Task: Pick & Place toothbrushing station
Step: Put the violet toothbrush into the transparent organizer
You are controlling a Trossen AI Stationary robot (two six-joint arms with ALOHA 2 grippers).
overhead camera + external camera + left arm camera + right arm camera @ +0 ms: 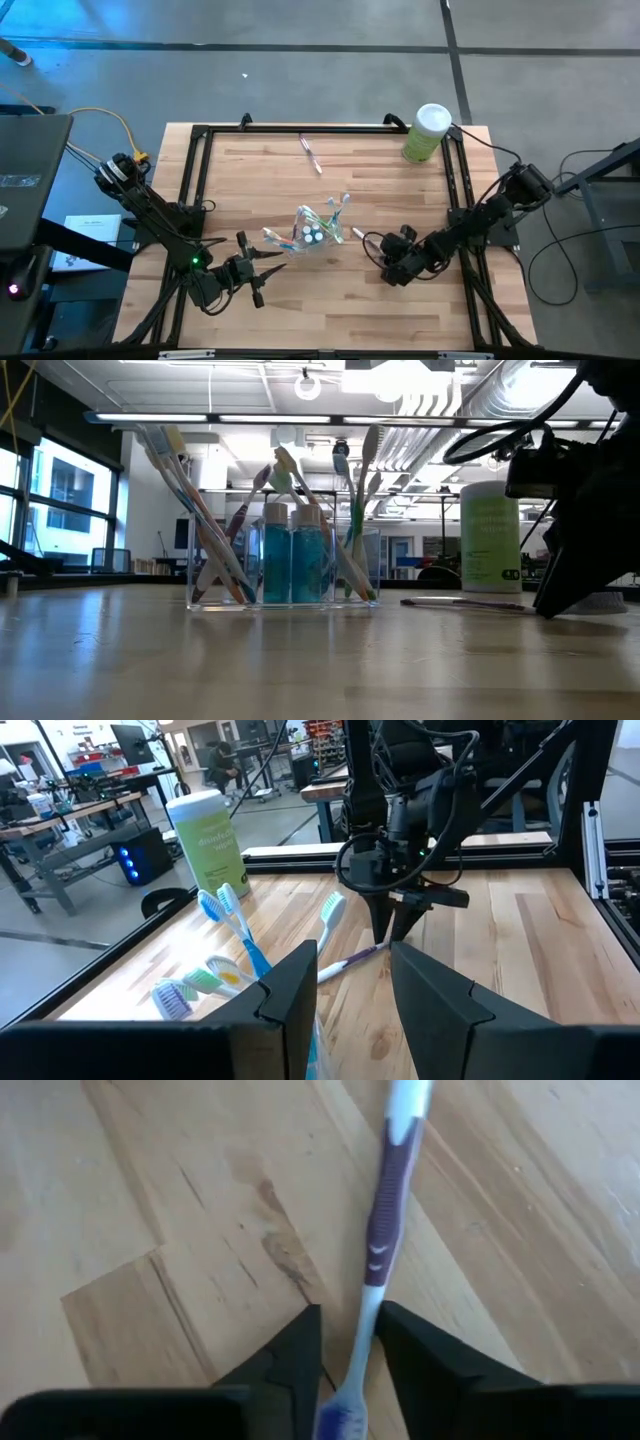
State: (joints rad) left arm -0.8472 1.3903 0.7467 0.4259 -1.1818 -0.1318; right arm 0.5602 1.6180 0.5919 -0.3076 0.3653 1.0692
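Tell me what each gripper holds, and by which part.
The right gripper straddles the purple-and-white toothbrush lying on the wooden table, fingers either side of its neck near the bristles; a closed grip cannot be told. The left gripper is open, empty.

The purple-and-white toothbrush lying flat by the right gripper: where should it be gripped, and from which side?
Grip the purple-and-white toothbrush across its slim handle near the bristle end, coming straight down from above. It lies flat on the table, so only a top approach with one finger on each side fits. The right gripper already straddles it there, fingers open.
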